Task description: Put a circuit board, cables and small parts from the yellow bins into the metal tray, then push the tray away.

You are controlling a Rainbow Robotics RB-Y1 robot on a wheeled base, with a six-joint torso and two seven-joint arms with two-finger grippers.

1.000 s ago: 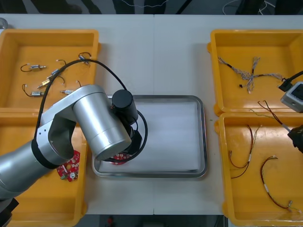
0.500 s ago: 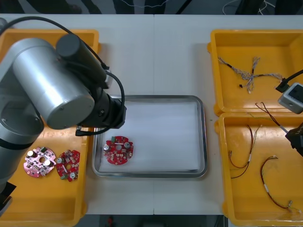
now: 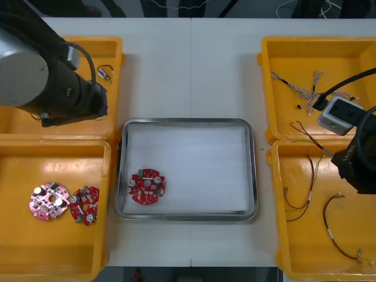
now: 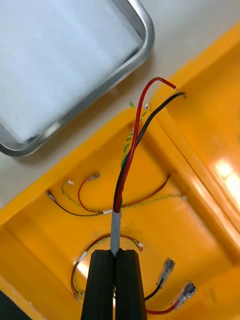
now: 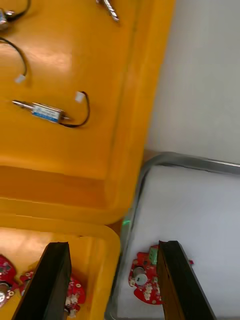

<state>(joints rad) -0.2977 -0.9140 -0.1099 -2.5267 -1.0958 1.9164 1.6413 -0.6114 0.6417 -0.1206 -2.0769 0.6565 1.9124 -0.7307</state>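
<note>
Front view: four yellow plastic bins [image 3: 59,170] flank a shiny rectangular metal tray [image 3: 200,164] with a white floor, two at each side. One round red circuit board [image 3: 147,188] lies in the tray's near-left corner. Two more boards [image 3: 85,205] sit touching in the near-left bin, one of them pinkish. The left arm [image 3: 44,73] hangs over the far-left bin, the right arm [image 3: 358,167] over the near-right one. Right wrist view: the right gripper [image 4: 116,252] is pinched tight on the grey sleeve of a red and black twin cable [image 4: 129,150], which rises from the fingers above the near-right bin, its ends pointing toward the tray's corner. Two other cables [image 4: 170,267] lie on the bin floor beneath. The held one looks light and limp, likely to sway, so that stiffer sleeve seems the sensible hold. Left wrist view: the left gripper [image 5: 113,245] has its fingers wide apart around nothing, over the bin rim just beside the tray. One small metal part [image 5: 45,112] with a black lead lies whole in the far-left bin.
</note>
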